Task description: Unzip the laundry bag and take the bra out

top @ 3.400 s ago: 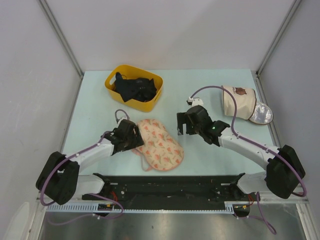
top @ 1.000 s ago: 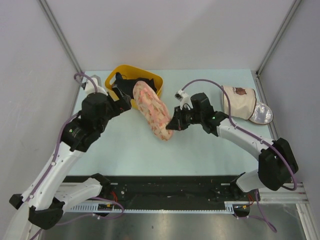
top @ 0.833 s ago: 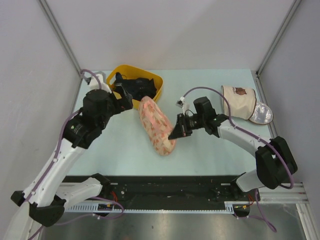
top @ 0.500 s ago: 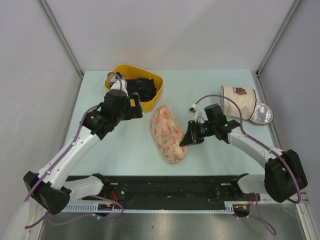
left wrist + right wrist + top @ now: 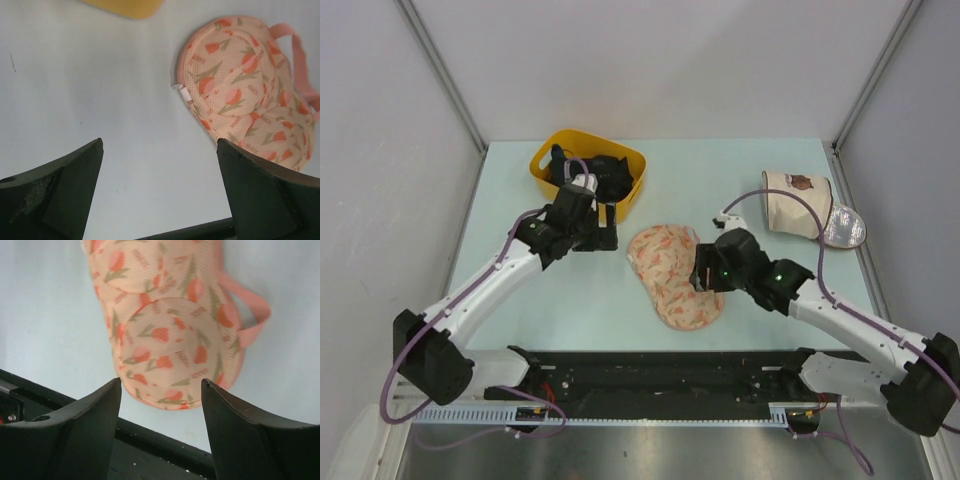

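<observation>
The laundry bag (image 5: 672,276), a peach-pink peanut-shaped pouch with red-orange print, lies closed and flat on the table's middle. It also shows in the left wrist view (image 5: 240,85) and in the right wrist view (image 5: 165,330), with its pink loop strap (image 5: 256,310) to one side. My left gripper (image 5: 608,240) is open and empty just left of the bag, apart from it (image 5: 160,192). My right gripper (image 5: 701,274) is open and hovers over the bag's right edge, its jaws either side of the near lobe (image 5: 161,412). The bra is hidden.
A yellow bin (image 5: 550,156) with dark clothes stands at the back left, close behind my left gripper. A beige cylinder bag (image 5: 798,204) with a silvery lid (image 5: 844,229) lies at the back right. A black rail (image 5: 660,366) runs along the near edge.
The bag was held up between both grippers near the bin. It now lies on the table's middle, let go. Both arms have come lower and nearer.
</observation>
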Tool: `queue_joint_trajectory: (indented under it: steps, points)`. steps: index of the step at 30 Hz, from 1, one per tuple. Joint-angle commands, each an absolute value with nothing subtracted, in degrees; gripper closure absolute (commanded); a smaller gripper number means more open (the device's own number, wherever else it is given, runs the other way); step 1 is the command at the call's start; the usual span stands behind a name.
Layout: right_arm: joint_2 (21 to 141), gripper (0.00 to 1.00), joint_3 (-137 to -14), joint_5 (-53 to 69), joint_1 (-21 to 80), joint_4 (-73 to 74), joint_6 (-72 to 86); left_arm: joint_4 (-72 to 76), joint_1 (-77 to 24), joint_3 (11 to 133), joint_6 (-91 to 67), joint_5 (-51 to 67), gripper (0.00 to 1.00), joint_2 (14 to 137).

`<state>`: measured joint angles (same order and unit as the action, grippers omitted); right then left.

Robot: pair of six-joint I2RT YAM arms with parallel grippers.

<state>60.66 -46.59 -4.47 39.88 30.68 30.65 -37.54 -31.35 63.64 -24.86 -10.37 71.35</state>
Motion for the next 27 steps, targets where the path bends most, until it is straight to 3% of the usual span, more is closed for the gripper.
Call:
queue_joint_trajectory:
  steps: [1, 6, 10, 15, 27]
  points:
    - [65.45, 0.31, -51.67, -26.87, 51.56, 30.67, 35.68, -40.07, -31.2, 63.72, -23.9, -11.58, 0.0, 74.18]
    - [75.22, 0.31, -57.29, -30.14, 60.18, 24.38, 30.87, -41.31, -29.19, 62.76, -26.63, -14.68, 0.0, 71.99]
    - [81.63, 0.46, -59.32, -29.53, 60.64, 19.61, 24.36, -43.15, -25.5, 63.19, -27.16, -12.48, 0.0, 71.28]
    - [88.84, 0.54, -63.71, -28.48, 60.82, 16.79, 21.09, -42.8, -21.27, 61.18, -27.51, -9.32, 0.0, 68.83]
    - [107.38, 0.52, -70.14, -23.56, 59.5, 10.99, 23.64, -42.19, -20.13, 60.21, -28.3, -8.79, 0.0, 68.91]
